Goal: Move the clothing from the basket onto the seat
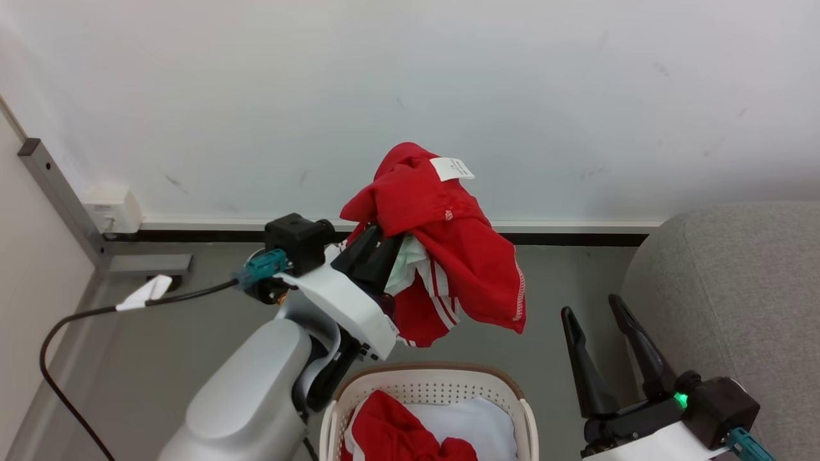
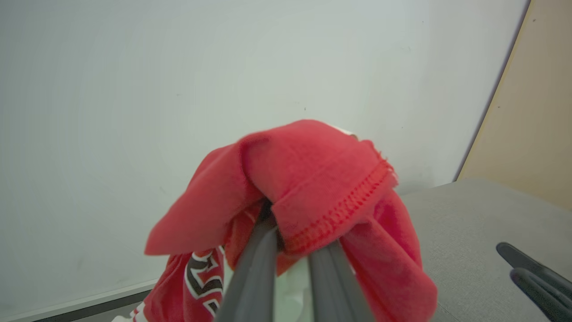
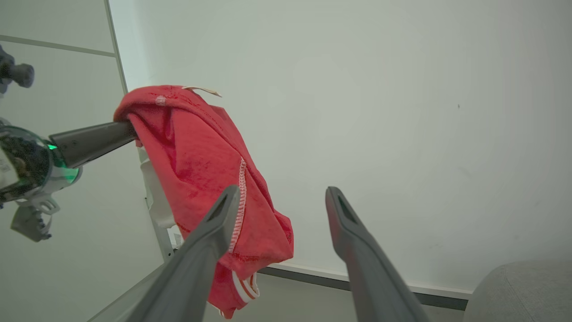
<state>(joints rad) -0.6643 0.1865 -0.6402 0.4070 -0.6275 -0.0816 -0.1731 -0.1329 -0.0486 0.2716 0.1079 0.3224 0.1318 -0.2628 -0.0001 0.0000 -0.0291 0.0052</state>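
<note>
The left claw [image 1: 373, 255] pinched a red garment [image 1: 442, 218] draped over its tips, basket [image 1: 429, 384] below; carrying it well likely required a high, steady swing rightward to the seat [image 1: 724, 269], beyond the spread right claw [image 1: 590, 306].

We are identifying a rounded silver-grey left forearm [image 1: 246, 400], a white wrist shell [image 1: 346, 304], a black camera block [image 1: 298, 240], a teal connector [image 1: 264, 264] and a black cable [image 1: 192, 294]. On the right gripper [image 1: 590, 307] we are seeing long dark fingers [image 1: 583, 371] and a green light [image 1: 681, 400].
</note>
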